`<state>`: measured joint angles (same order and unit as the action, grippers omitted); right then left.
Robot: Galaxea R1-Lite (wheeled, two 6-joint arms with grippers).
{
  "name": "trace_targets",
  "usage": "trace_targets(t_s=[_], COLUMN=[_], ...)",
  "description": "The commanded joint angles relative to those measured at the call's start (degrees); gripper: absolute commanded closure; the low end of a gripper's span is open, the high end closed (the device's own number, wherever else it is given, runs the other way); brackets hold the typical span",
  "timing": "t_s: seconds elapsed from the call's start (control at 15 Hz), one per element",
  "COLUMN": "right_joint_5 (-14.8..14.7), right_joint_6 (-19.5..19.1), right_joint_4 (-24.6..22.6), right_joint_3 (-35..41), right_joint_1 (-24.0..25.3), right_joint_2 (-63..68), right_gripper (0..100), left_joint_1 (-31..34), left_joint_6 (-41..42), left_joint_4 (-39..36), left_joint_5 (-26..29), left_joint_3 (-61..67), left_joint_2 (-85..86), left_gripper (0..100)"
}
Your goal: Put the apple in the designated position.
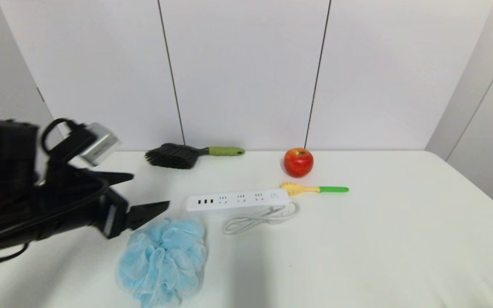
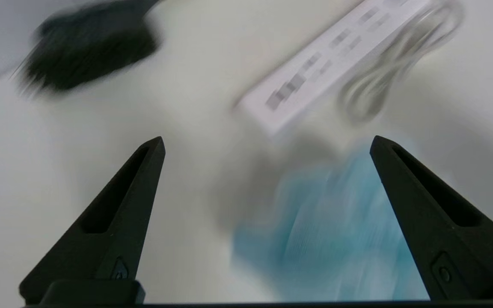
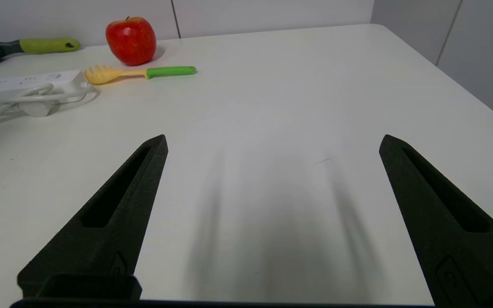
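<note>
No writing readable | left gripper (image 1: 150, 191) wide open, holds nothing, above tabletop's left edge | right gripper (image 3: 272, 143) wide open, empty | apple (image 1: 298, 162) at far edge

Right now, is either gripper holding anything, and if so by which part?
Nothing is held. The left gripper hangs open above the blue bath sponge, and the right gripper is open over bare table. The apple sits untouched near the wall.

The left tool (image 1: 150, 191) reaches in from the left, fingers spread wide; the right tool (image 3: 272, 143) gapes too.
</note>
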<state>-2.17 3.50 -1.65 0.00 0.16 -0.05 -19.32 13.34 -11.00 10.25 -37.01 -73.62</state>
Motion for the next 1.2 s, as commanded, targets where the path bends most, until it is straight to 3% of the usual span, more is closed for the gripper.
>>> trace_targets(t_s=[0.07, 0.13, 0.27, 0.4, 0.53, 0.8, 1.2], right_joint_5=[-0.03, -0.03, -0.03, -0.03, -0.03, -0.03, -0.03], right_joint_6=[0.02, 0.02, 0.02, 0.02, 0.02, 0.02, 0.02], right_joint_4=[-0.02, -0.02, -0.02, -0.02, -0.02, -0.02, -0.02], right_joint_3=[0.70, 0.70, 0.70, 0.70, 0.70, 0.70, 0.70], right_joint_1=[0.02, 0.02, 0.02, 0.02, 0.02, -0.07, 0.02], right_joint_2=[0.05, 0.05, 0.05, 0.05, 0.05, 0.05, 0.05], right_gripper=[0, 0, 0, 0, 0, 0, 0], left_joint_1=[19.94, 19.85, 19.94, 19.41, 19.32, 19.32, 19.32], left_joint_6=[-1.47, -3.14, -5.87, -6.04, -5.43, -13.51, -13.51], left_joint_4=[-7.55, -6.76, 7.39, 17.76, 17.24, 16.97, 16.97], left_joint_5=[0.29, 0.38, -0.76, -9.46, -9.02, -10.25, -10.25], left_joint_3=[31.56, 35.60, 36.04, 34.46, 34.55, 34.64, 34.64], left_joint_2=[39.43, 45.05, 61.05, 74.32, 73.62, 73.71, 73.71], left_gripper=[0, 0, 0, 0, 0, 0, 0])
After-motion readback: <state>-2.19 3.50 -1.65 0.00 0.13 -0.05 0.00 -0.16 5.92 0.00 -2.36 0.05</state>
